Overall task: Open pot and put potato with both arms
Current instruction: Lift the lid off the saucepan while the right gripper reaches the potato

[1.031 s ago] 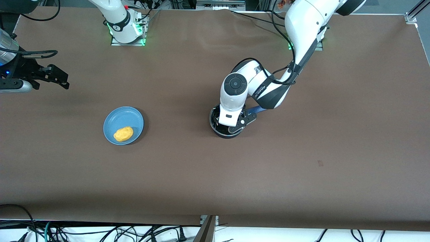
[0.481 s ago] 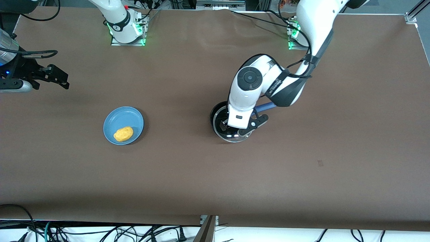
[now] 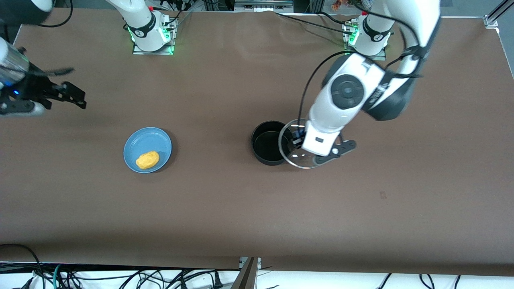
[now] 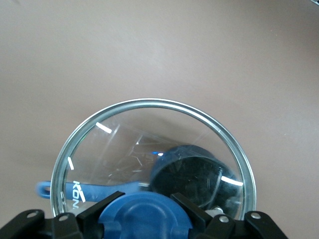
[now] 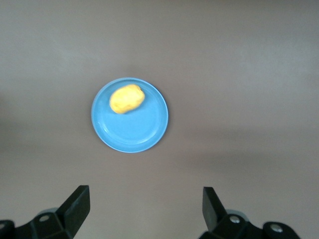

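Holding the glass lid (image 3: 299, 154) by its blue knob (image 4: 144, 219), the left gripper (image 3: 307, 146) is clenched, hovering at the pot's (image 3: 268, 147) three o'clock; keep it level. The right gripper (image 5: 144, 206) is waiting spread above the potato (image 5: 126, 98).

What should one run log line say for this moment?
left hand: holds round glass lid beside open black pot | right hand: open, waiting | yellow-orange potato: on blue plate

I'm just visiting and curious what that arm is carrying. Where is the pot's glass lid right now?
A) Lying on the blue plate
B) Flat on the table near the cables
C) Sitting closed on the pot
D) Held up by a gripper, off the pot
D: the left gripper is clamped on the blue knob of the glass lid, held up beside the open pot.
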You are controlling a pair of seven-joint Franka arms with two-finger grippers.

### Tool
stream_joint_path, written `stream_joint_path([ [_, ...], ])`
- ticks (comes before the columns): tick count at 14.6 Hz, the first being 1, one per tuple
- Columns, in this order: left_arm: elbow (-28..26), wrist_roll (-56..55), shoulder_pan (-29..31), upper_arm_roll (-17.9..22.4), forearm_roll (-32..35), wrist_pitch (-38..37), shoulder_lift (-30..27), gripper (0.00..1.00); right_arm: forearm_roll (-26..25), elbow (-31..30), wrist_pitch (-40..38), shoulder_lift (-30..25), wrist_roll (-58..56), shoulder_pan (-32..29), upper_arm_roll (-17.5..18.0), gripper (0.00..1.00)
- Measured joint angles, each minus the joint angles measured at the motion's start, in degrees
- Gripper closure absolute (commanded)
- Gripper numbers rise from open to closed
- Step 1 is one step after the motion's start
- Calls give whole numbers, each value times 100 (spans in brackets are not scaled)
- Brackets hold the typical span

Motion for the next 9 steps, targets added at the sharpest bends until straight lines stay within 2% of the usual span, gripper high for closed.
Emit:
stream_joint_path([
  [4, -1, 1162, 484, 9, -12, -717, -455, 75, -65, 135, 2, 577, 0, 15, 8, 0],
  [9, -15, 2795, 1334, 35, -14, -1187, -882, 75, -65, 183, -2, 653, 0, -9, 3, 0],
])
